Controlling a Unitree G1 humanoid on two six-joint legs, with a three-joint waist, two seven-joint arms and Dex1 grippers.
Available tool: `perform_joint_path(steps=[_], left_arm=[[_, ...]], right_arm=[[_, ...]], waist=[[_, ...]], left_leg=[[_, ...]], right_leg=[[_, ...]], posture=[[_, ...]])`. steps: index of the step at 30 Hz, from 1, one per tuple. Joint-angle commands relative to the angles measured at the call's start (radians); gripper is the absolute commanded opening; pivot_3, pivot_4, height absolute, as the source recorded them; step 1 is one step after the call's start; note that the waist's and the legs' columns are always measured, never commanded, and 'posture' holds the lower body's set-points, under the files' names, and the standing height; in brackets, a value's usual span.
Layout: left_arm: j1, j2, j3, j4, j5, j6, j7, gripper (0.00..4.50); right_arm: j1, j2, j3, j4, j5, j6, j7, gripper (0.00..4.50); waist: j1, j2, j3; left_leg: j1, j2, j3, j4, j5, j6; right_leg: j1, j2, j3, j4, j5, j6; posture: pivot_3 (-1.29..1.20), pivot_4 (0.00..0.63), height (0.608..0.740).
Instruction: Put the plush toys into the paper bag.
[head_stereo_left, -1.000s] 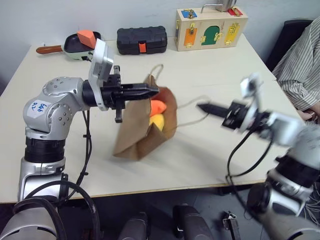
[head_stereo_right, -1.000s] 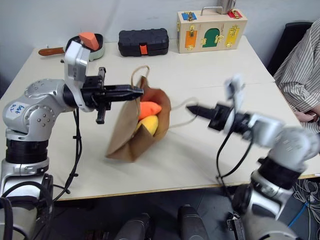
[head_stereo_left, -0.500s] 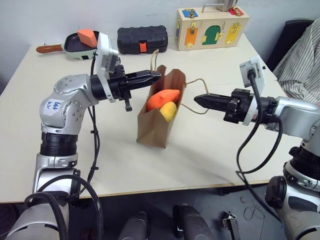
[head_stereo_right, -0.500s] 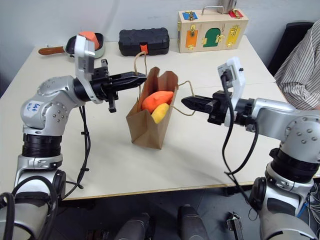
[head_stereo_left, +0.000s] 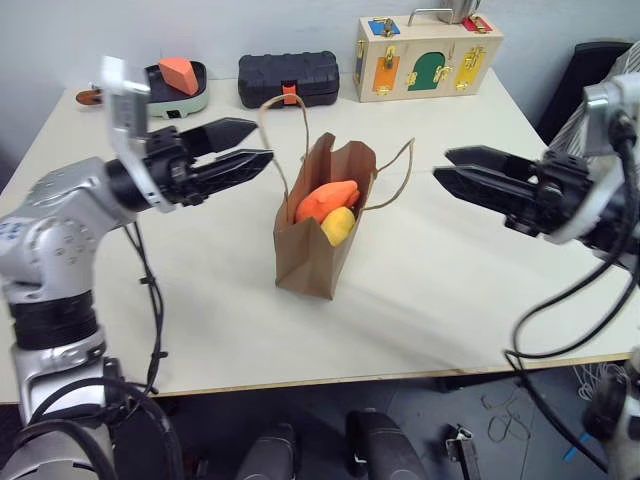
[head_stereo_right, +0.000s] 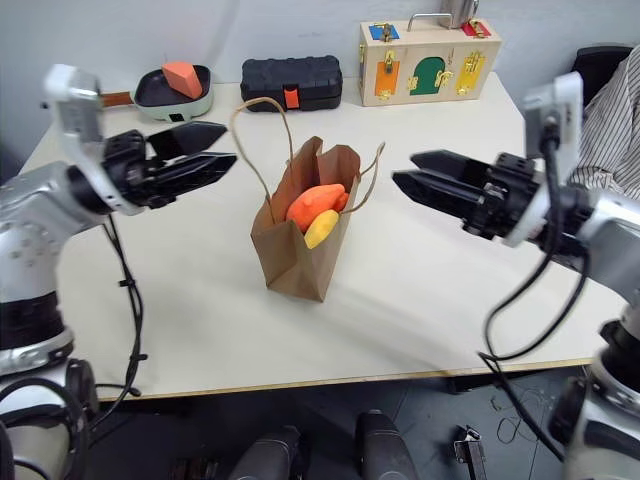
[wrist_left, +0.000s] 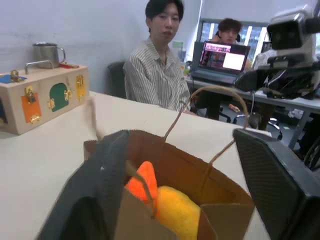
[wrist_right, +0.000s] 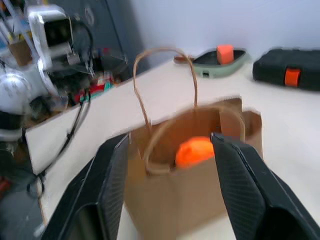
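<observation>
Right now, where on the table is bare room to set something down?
Bare: the near table strip in front of the paper bag, and beside it under each open end effector. Crowded: the far edge, with pan, black case and wooden box.

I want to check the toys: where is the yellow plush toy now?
In the left eye view the yellow plush toy sits inside the open paper bag, which stands upright mid-table, just below the orange plush toy, between the two grippers.
</observation>
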Motion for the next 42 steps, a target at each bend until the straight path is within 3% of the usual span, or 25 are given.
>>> perform_joint_path(steps=[1,4,7,12,18,25,34,37,42], left_arm=[[0.136,0.064,0.123,-0.165,-0.093,0.073,0.049,4.47],[0.317,0.047,0.151,-0.308,-0.06,0.061,0.134,4.47],[0.444,-0.064,0.047,-0.393,0.124,-0.079,0.292,4.5],[0.462,-0.205,-0.109,-0.384,0.204,-0.202,0.334,4.5],[0.406,-0.259,-0.24,-0.302,0.253,-0.285,0.287,4.5],[0.365,-0.312,-0.37,-0.182,0.394,-0.413,0.29,4.5],[0.239,-0.44,-0.399,0.009,0.524,-0.498,0.398,4.5],[0.221,-0.448,-0.378,0.039,0.532,-0.508,0.402,3.87],[0.207,-0.428,-0.375,0.071,0.516,-0.512,0.336,2.28]], right_arm=[[0.157,-0.09,-0.089,0.03,-0.029,-0.07,0.22,2.62],[0.306,-0.098,0.004,0.018,-0.203,-0.231,0.307,2.62],[0.321,-0.024,0.233,-0.006,-0.41,-0.392,0.251,1.67],[0.208,0.139,0.528,0.041,-0.678,-0.611,0.209,0.04],[0.053,0.323,0.668,0.203,-0.831,-0.69,0.128,0.04],[0.024,0.388,0.696,0.224,-0.873,-0.698,0.126,0.04],[0.041,0.412,0.71,0.199,-0.899,-0.702,0.14,0.04],[0.065,0.395,0.696,0.171,-0.899,-0.707,0.145,0.0],[0.15,0.323,0.6,0.036,-0.832,-0.703,0.176,0.0]], waist=[[0.003,0.0,0.0],[0.011,0.0,0.0],[0.021,0.0,0.0],[0.036,0.0,0.0],[0.044,0.0,0.0],[0.044,0.0,0.0],[0.044,-0.001,0.0],[0.044,-0.001,0.0],[0.046,-0.001,0.0]], left_leg=[[0.0,0.0,0.0,-0.001,0.0,0.0],[0.002,0.0,0.001,0.0,0.0,0.001],[0.007,0.001,0.002,0.0,0.0,0.001],[0.005,0.0,0.002,0.002,0.001,0.0],[0.003,0.0,0.002,0.001,0.001,0.0],[0.003,0.0,0.002,0.001,0.001,0.0],[0.002,0.0,0.002,0.001,0.001,-0.001],[0.002,0.0,0.002,0.001,0.001,-0.001],[0.002,0.0,0.002,0.001,0.001,-0.001]], right_leg=[[0.001,0.0,0.0,-0.002,0.0,0.0],[0.003,0.0,0.001,-0.007,0.0,0.0],[0.008,0.0,0.002,-0.008,0.0,0.0],[0.006,0.001,0.001,-0.007,0.002,-0.001],[0.003,0.001,0.0,-0.009,0.002,-0.002],[0.003,0.001,0.0,-0.009,0.002,-0.002],[0.002,0.001,0.0,-0.008,0.002,-0.002],[0.002,0.001,0.0,-0.007,0.002,-0.002],[0.001,0.001,0.0,-0.008,0.002,-0.002]], posture=[[0.0,0.15,0.74],[0.0,0.15,0.74],[0.0,0.15,0.74],[0.0,0.15,0.74],[0.0,0.15,0.74],[0.0,0.15,0.74],[0.0,0.15,0.74],[0.0,0.15,0.74],[0.0,0.15,0.74]])
